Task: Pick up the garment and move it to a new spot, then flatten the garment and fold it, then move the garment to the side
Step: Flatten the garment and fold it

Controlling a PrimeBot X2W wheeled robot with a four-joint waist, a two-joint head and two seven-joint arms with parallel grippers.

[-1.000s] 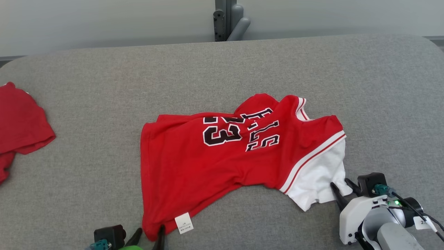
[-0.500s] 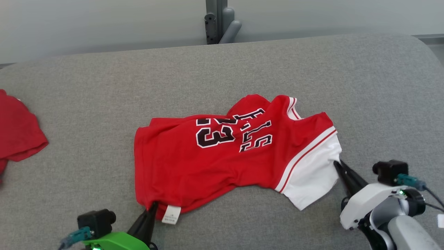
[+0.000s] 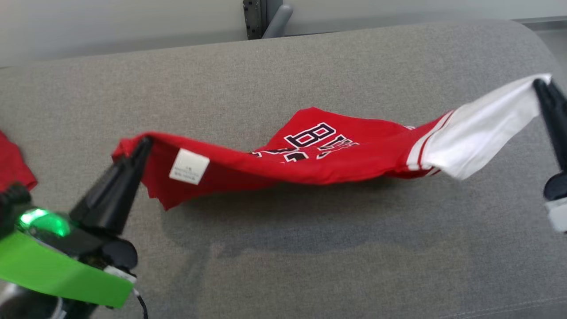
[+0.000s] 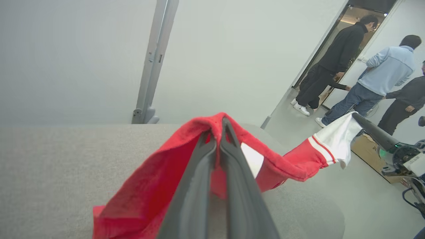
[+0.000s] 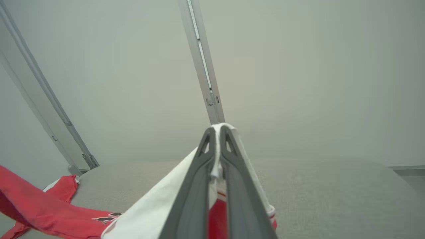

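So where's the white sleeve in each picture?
Head view: sleeve upper right, pinched by the right gripper.
Left wrist view: sleeve right of middle, at the shirt's far end.
Right wrist view: sleeve bottom centre, clamped in that gripper.
Shared landmark: the grey table.

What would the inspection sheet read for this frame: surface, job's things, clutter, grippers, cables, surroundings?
Surface: grey fabric-covered table.
Job's things: red jersey hangs stretched between both grippers, middle sagging; contact with the table unclear.
Clutter: second red garment at the table's left edge.
Grippers: left gripper shut on the jersey's red hem; right gripper shut on its white sleeve.
Cables: thin dark cable below the left wrist.
Surroundings: grey post behind the table; three people at a doorway; cardboard box on the floor.
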